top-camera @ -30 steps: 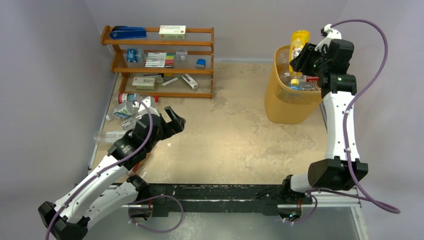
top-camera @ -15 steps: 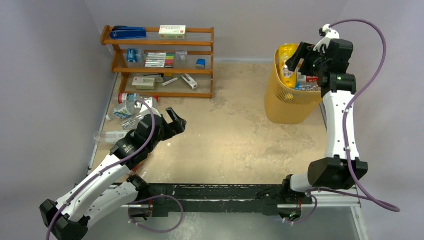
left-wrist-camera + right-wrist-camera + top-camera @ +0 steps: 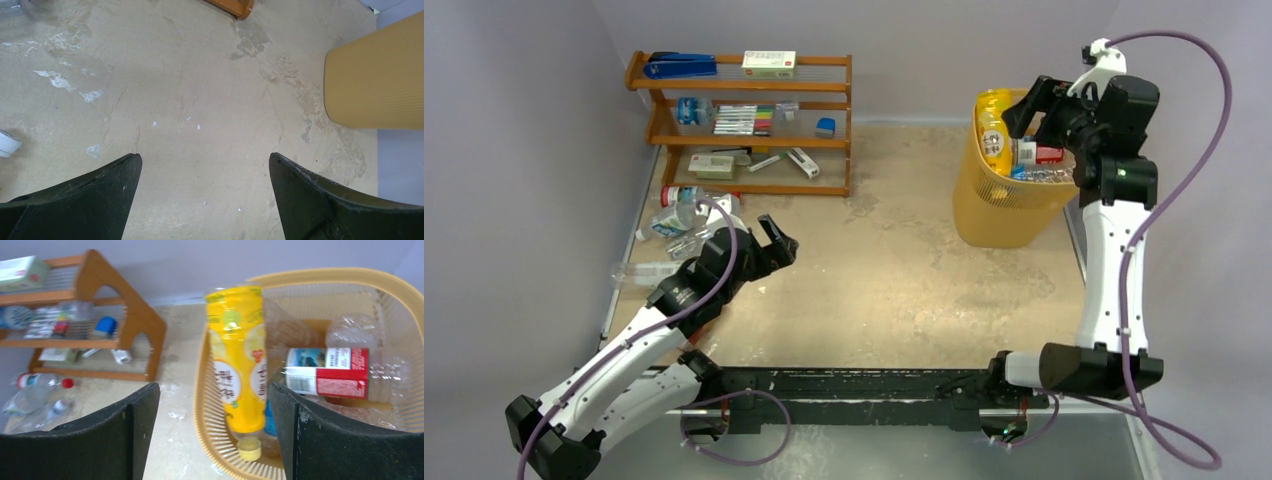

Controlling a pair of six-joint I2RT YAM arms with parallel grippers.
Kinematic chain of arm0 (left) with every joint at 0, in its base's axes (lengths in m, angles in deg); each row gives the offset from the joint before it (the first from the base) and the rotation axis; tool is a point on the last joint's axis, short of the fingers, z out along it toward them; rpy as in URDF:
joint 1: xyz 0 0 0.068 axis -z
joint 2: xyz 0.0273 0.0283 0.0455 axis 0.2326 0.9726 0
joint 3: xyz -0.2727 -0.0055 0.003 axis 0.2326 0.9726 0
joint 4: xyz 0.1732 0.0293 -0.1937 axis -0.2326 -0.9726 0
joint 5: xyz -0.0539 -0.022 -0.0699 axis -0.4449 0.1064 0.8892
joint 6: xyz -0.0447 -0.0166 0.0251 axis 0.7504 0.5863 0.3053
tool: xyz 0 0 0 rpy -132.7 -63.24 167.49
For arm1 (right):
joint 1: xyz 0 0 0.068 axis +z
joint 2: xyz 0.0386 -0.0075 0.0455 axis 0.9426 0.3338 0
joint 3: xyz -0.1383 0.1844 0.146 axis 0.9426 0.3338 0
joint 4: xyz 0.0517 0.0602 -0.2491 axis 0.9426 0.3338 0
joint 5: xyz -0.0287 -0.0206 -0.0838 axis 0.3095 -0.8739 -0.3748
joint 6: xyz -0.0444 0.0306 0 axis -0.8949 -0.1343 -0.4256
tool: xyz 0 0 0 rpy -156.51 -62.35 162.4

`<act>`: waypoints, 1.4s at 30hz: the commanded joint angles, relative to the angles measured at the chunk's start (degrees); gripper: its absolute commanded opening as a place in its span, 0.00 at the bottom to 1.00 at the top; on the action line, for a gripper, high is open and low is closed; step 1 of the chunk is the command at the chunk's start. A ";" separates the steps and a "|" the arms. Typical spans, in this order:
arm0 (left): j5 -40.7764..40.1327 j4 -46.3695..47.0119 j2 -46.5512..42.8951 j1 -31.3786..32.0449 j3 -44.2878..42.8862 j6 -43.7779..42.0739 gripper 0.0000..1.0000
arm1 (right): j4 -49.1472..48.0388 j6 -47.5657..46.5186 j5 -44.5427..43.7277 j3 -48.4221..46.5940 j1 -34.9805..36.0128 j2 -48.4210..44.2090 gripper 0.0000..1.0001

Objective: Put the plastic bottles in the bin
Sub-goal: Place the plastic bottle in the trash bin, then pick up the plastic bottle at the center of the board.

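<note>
We see the right end effector (image 3: 1027,103) over the bin (image 3: 994,215), jaws apart and gripping nothing, while a yellow bottle (image 3: 237,355) stands cap-down inside, against the bin's wall, beside a red-labelled bottle (image 3: 327,372) and some clear ones. Our left end effector (image 3: 777,238) hangs low over the bare counter (image 3: 200,75), jaws spread wide and empty. More bottles (image 3: 679,215) lie heaped on the counter's left side, just in front of the shelf (image 3: 744,120) and well apart from the bin.
</note>
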 commanded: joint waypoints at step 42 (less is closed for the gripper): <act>-10.76 -9.37 18.15 -6.97 -10.04 9.28 0.99 | -18.11 2.98 17.83 27.93 23.12 -10.70 1.00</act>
